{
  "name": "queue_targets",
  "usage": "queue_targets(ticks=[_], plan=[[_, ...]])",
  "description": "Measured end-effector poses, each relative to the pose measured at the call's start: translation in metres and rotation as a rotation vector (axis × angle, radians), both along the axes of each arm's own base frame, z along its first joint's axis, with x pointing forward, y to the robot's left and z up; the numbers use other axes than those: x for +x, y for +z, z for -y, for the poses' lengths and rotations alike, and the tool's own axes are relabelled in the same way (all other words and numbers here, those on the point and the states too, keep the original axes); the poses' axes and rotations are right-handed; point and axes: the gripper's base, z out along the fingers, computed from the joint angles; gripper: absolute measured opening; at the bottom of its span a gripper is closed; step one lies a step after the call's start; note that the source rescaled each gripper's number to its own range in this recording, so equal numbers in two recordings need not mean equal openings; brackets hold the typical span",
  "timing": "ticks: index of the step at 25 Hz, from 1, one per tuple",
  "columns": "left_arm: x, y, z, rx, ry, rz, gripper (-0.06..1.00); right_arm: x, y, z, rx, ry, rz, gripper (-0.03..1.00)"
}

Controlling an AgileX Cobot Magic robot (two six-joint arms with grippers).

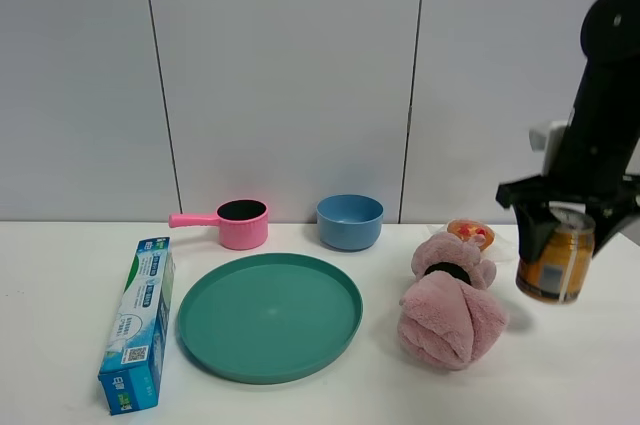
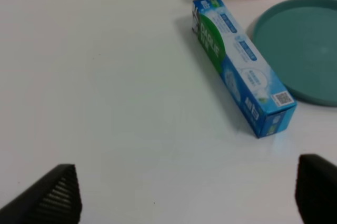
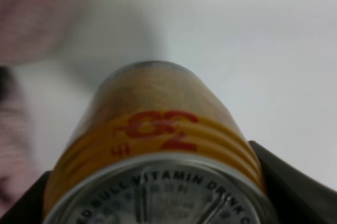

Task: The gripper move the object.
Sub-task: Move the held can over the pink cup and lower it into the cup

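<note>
The gold-yellow drink can (image 1: 553,263) with a silver top hangs tilted above the table at the right, just right of the pink towel bundle (image 1: 449,301). My right gripper (image 1: 566,213) is shut on the can's top. In the right wrist view the can (image 3: 152,134) fills the frame between the black fingers (image 3: 295,190), with red marks on its side. My left gripper (image 2: 184,192) is open and empty over bare table; only its two black fingertips (image 2: 52,195) show. It is out of the exterior view.
A teal plate (image 1: 268,316) lies mid-table, with a blue toothpaste box (image 1: 140,323) to its left. A pink saucepan (image 1: 235,222) and a blue bowl (image 1: 350,221) stand at the back. A small orange item (image 1: 470,233) sits behind the towel.
</note>
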Motion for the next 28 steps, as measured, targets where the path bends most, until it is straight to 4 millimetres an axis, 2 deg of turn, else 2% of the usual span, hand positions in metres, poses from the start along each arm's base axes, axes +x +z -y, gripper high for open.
queue_targets(ticks=[3,7,10,13,17,23,28], plan=[[0.0,0.0,0.0,0.0,0.0,0.001,1.0,-0.001,0.059,-0.02,0.013,0.052,0.098,0.0],[0.0,0.0,0.0,0.0,0.0,0.004,1.0,-0.005,0.132,-0.06,0.053,0.164,0.255,0.0],[0.0,0.0,0.0,0.0,0.0,0.004,1.0,-0.01,0.166,-0.093,0.086,0.267,0.363,0.0],[0.0,0.0,0.0,0.0,0.0,0.005,1.0,-0.008,0.179,-0.123,0.113,0.357,0.43,0.0],[0.0,0.0,0.0,0.0,0.0,0.005,1.0,0.013,0.16,-0.162,0.128,0.436,0.447,0.0],[0.0,0.0,0.0,0.0,0.0,0.005,1.0,0.052,0.104,-0.221,0.161,0.515,0.513,0.0],[0.0,0.0,0.0,0.0,0.0,0.005,1.0,0.076,0.062,-0.257,0.225,0.536,0.605,0.0]])
